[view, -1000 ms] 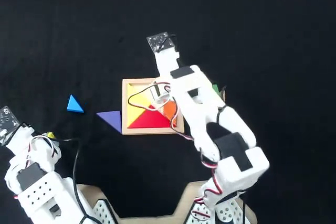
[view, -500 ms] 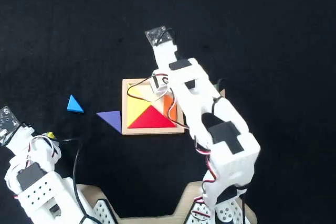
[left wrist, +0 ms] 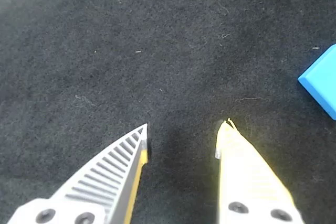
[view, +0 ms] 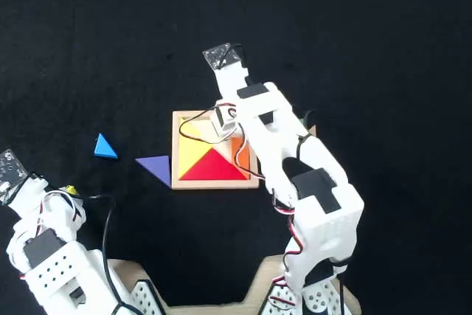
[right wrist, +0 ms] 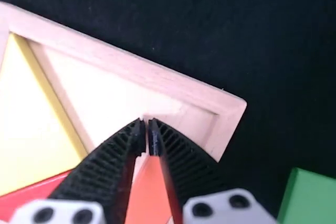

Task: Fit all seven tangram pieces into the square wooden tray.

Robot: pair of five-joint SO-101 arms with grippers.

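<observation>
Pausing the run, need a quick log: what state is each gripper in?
Left gripper: open, holding nothing.
Right gripper: shut, over the orange piece in the tray; it is not gripping the piece.

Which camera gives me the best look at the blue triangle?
The high view: the whole blue triangle lies in the open, left of the tray. The left wrist view catches just one corner of it.

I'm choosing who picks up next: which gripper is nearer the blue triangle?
Left. The left gripper hangs over bare cloth with the blue triangle just beside it; the right gripper is farther off, over a corner of the wooden tray.
</observation>
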